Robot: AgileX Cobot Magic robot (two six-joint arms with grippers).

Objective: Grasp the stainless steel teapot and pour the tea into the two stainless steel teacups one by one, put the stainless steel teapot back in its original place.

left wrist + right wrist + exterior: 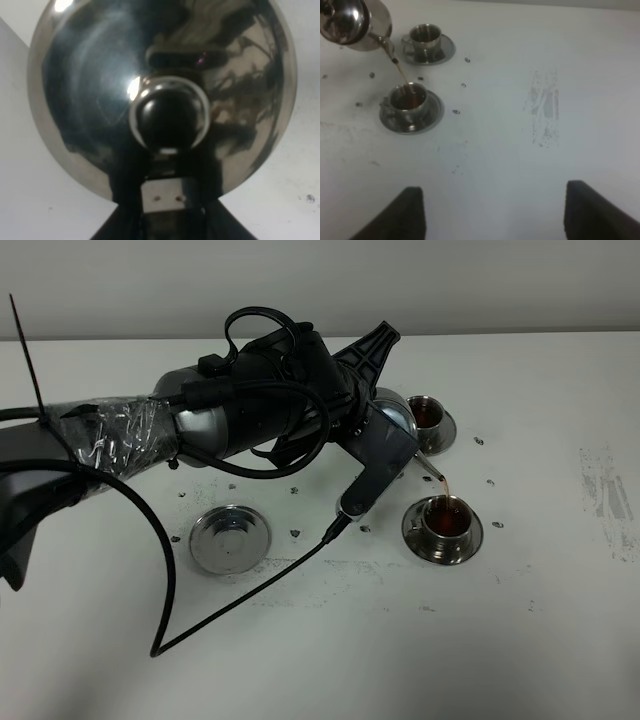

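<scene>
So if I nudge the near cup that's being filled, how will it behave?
The near cup looks only partly full of tea, but a nudge could still slop some out. It only rests on its saucer, polished steel on steel, so it may well slide. The white table looks smooth, so cup and saucer could skate together.
</scene>
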